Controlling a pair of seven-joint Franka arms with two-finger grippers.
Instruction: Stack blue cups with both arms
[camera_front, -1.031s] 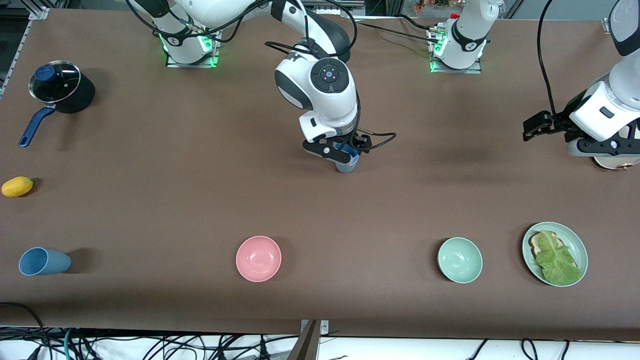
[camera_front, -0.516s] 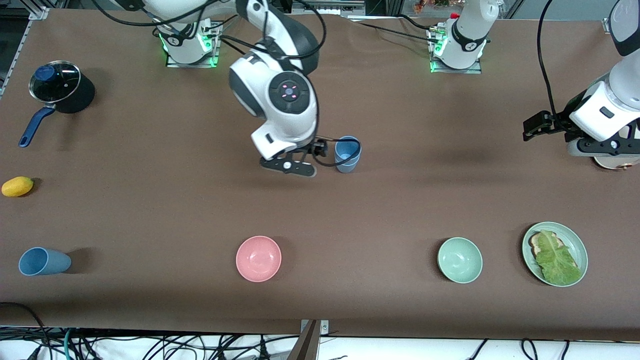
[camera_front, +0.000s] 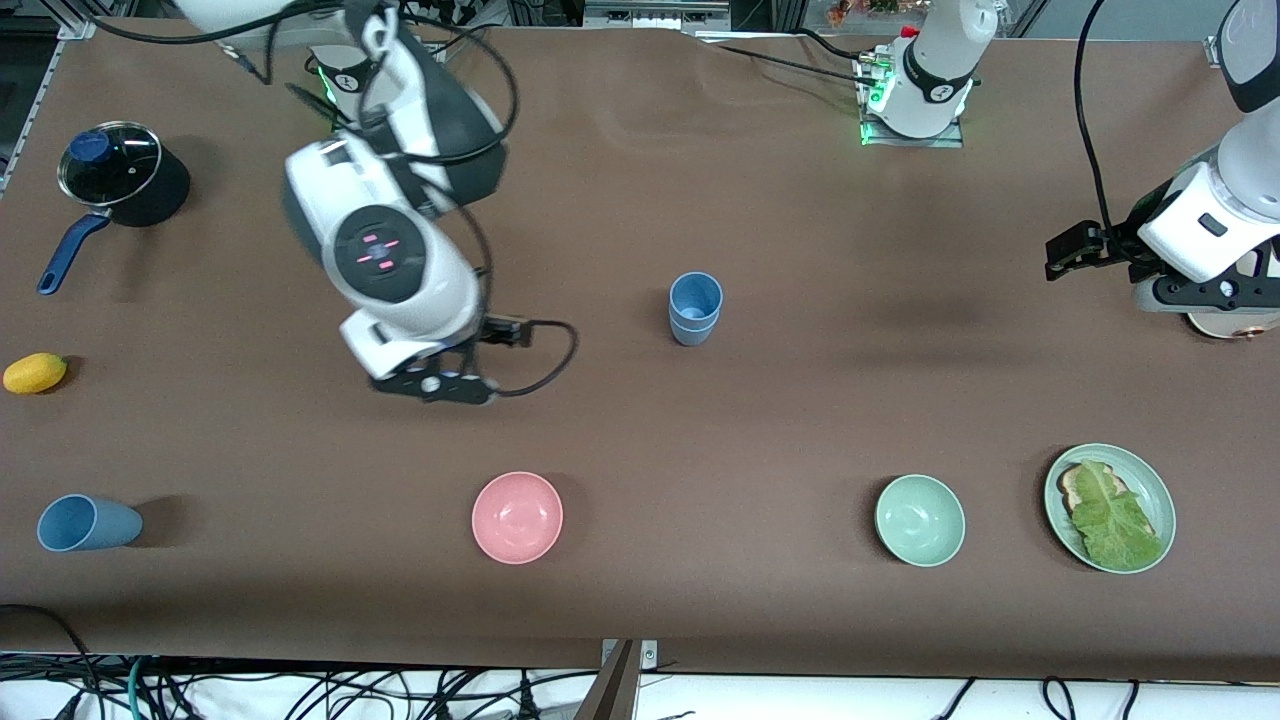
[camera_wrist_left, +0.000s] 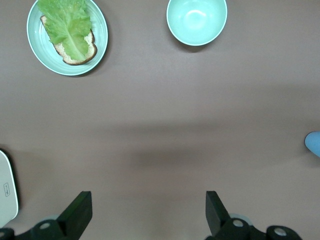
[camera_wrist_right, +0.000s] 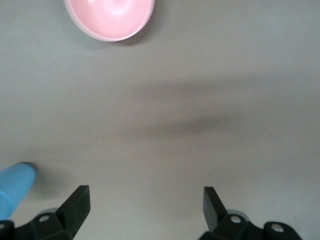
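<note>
right gripper (camera_front: 432, 387) fingers (camera_wrist_right: 75, 205) spread wide, empty, over bare table (camera_front: 800, 420) | left gripper (camera_wrist_left: 147, 212) wide apart, empty, waiting near left arm's end | stacked blue cups (camera_front: 695, 308) upright mid-table | third blue cup (camera_front: 85, 523) lying sideways, right arm's end

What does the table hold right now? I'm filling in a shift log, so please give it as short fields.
stacked cups: two blue cups nested upright, mid-table
third cup: blue cup on its side, toward the right arm's end, near the front camera
right tool: open, empty, over bare table, apart from the stack
left tool: open, empty, waiting over the left arm's end
bowls: pink bowl, pale green bowl, both empty
plate: green plate with bread and lettuce
other: lidded pot, yellow fruit
</note>
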